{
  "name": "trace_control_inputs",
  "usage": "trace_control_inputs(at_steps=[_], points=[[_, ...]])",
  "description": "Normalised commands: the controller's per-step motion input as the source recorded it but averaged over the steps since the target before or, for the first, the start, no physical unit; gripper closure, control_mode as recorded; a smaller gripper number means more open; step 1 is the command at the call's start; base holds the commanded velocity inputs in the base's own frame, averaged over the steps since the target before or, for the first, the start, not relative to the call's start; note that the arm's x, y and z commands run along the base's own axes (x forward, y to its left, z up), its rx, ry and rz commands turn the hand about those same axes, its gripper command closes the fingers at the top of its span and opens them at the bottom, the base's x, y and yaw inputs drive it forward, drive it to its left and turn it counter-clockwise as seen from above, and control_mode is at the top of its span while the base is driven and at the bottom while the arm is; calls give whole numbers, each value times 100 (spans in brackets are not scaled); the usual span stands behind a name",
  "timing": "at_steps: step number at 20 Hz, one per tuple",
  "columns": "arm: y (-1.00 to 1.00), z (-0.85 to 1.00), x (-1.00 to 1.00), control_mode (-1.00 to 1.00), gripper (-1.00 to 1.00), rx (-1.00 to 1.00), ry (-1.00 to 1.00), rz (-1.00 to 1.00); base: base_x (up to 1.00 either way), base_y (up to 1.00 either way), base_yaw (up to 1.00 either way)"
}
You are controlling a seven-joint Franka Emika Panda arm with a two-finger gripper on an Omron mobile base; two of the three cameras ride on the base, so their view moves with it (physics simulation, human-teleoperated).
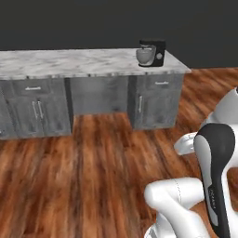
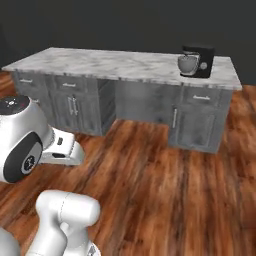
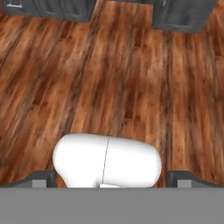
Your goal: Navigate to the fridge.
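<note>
The gripper [image 3: 111, 181], tucked low over the wood floor [image 3: 131, 87] for driving, holds nothing, its fingertips wide apart; ahead of it stands a grey island [image 2: 125, 65] bearing a stand mixer [image 2: 196, 61], not the fridge.

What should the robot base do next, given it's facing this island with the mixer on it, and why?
Probably turn the base in place to look for the fridge. Ahead stands a marble-topped island with grey cabinets and a stand mixer, on wood floor before a dark wall. No tall black unit shows here, so which way to turn is unclear.
</note>
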Motion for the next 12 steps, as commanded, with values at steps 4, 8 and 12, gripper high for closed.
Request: trace_control_inputs(at_steps=[4,8,12], points=[[0,0,0,100,-100,0,0,0,44,1,-71],[0,0,0,100,-100,0,0,0,44,1,-71],[0,0,0,100,-100,0,0,0,39,0,-74]])
